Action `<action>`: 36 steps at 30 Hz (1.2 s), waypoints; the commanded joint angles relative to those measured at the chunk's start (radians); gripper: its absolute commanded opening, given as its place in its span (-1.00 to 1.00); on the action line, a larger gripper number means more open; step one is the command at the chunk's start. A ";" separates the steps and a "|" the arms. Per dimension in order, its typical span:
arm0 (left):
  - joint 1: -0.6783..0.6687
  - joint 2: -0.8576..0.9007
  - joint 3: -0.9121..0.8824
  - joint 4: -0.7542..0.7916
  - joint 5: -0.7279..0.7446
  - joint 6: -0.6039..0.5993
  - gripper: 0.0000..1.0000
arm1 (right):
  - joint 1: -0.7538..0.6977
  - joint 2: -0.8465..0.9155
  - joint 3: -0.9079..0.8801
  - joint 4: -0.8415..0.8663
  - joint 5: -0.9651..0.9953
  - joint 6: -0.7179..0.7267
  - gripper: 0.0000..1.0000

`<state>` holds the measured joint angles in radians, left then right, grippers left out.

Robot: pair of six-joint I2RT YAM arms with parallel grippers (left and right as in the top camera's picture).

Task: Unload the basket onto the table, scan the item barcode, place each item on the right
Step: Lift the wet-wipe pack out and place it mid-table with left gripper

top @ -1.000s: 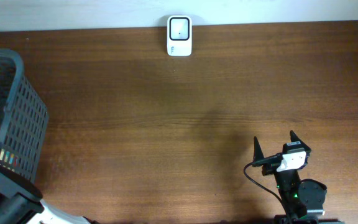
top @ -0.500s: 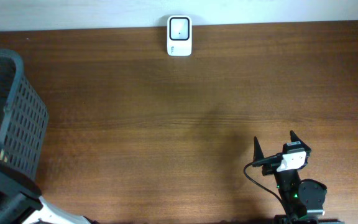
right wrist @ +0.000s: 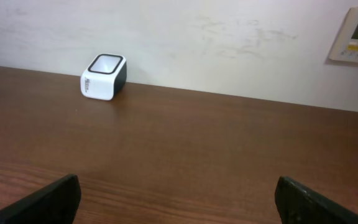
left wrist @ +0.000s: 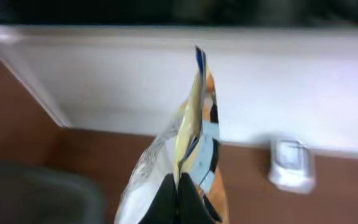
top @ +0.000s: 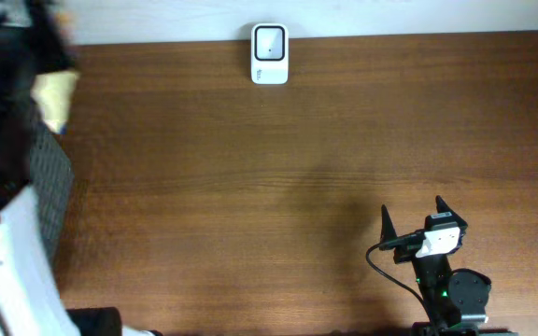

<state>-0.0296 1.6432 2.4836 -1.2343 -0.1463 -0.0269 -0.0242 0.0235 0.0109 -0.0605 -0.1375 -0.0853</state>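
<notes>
The left pincer (left wrist: 178,190) has its jaws together, clamped on one edge of the snack packet (left wrist: 194,137). The packet stands upright, lifted off the worktop (top: 250,187) near the far left corner, close to the dark mesh basket (top: 54,182), and is blurred in the overhead view. The white barcode scanner (top: 270,54) sits at the far edge of the worktop against the wall, well apart from the packet and to its right. The right pincer (top: 412,213), jaws wide apart and holding nothing, sits at the near right side and faces the scanner.
</notes>
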 commanded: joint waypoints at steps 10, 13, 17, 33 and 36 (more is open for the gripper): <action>-0.387 0.362 -0.504 -0.008 -0.086 0.042 -1.00 | 0.005 -0.004 -0.005 -0.004 -0.009 0.000 0.97; -0.496 0.377 -0.578 0.068 0.022 0.033 -0.98 | 0.005 -0.004 -0.005 -0.004 -0.009 0.000 0.97; -0.578 0.420 -0.580 0.159 0.152 0.009 0.29 | 0.005 -0.004 -0.005 -0.004 -0.009 0.000 0.97; 0.388 0.213 0.049 -0.386 -0.228 -0.454 0.98 | 0.005 -0.004 -0.005 -0.004 -0.009 0.000 0.97; 0.581 0.213 -0.039 -0.376 -0.213 -0.478 0.98 | 0.005 -0.004 -0.005 -0.004 -0.009 0.000 0.97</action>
<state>0.4538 1.8690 2.5053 -1.6127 -0.3557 -0.4488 -0.0242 0.0235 0.0109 -0.0601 -0.1406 -0.0860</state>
